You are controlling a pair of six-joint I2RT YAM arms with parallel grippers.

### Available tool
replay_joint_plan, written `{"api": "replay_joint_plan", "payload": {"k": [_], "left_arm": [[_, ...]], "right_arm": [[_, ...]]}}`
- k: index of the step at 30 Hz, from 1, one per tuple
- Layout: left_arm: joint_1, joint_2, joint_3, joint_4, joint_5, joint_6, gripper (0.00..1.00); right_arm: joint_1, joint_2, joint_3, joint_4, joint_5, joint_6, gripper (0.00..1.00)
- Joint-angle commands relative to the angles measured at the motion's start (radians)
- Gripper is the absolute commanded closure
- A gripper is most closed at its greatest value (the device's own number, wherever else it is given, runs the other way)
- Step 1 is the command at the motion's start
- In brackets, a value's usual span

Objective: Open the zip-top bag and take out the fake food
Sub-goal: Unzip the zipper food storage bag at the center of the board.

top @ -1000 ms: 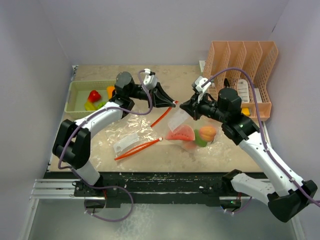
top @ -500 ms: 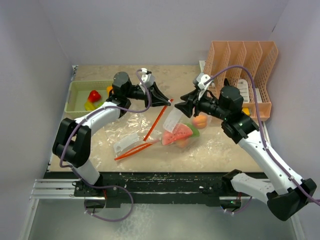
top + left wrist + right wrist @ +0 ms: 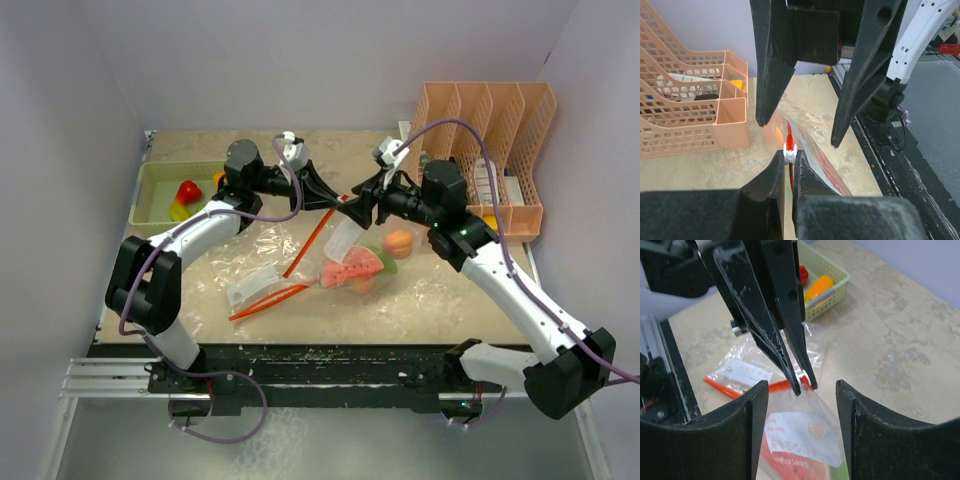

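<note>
Top view: high behind arm bases (image 3: 480, 362), looking down over whole bench (image 3: 340, 148). Wrist views close-in, facing each other: left sees right pincer (image 3: 799, 134), right sees left pincer (image 3: 805, 389), both share the slider (image 3: 790, 151).

The right pincer (image 3: 362, 204) has opened off the bag (image 3: 347, 238), and the fake food (image 3: 352, 268) has shifted left.

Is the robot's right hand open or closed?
Open: on its own camera the right hand has fingers apart, with the left hand pinching the zip-top bag between them.
</note>
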Motion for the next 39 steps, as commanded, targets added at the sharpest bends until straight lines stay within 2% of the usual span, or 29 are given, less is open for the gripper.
{"api": "replay_joint_plan", "payload": {"k": [1, 3, 6, 9, 12, 18, 24, 28, 39], "left_arm": [[0.0, -0.025, 0.015, 0.065, -0.035, -0.026, 1.0], [0.0, -0.018, 0.002, 0.116, -0.063, -0.059, 1.0], [0.0, -0.009, -0.01, 0.201, -0.095, -0.118, 1.0], [-0.005, -0.003, -0.023, 0.302, -0.112, -0.171, 1.0], [-0.014, -0.004, -0.033, 0.339, -0.12, -0.193, 1.0], [-0.021, 0.004, -0.047, 0.32, -0.148, -0.176, 1.0], [-0.029, 0.015, -0.044, 0.319, -0.181, -0.176, 1.0], [-0.031, 0.016, -0.043, 0.317, -0.201, -0.176, 1.0], [-0.045, 0.028, -0.038, 0.302, -0.228, -0.174, 1.0]], "right_arm": [[-0.004, -0.047, -0.05, 0.238, 0.037, 0.187, 0.4], [-0.004, -0.061, -0.13, 0.379, 0.05, 0.297, 0.38], [-0.003, -0.082, -0.256, 0.61, 0.164, 0.511, 0.37], [-0.003, -0.086, -0.32, 0.754, 0.274, 0.608, 0.37], [-0.003, -0.098, -0.386, 0.857, 0.322, 0.68, 0.37], [-0.003, -0.122, -0.383, 0.872, 0.311, 0.735, 0.35], [-0.004, -0.11, -0.357, 0.827, 0.447, 0.787, 0.3], [-0.003, -0.077, -0.362, 0.841, 0.479, 0.837, 0.3], [0.0, -0.023, -0.323, 0.806, 0.44, 0.823, 0.31]]}}
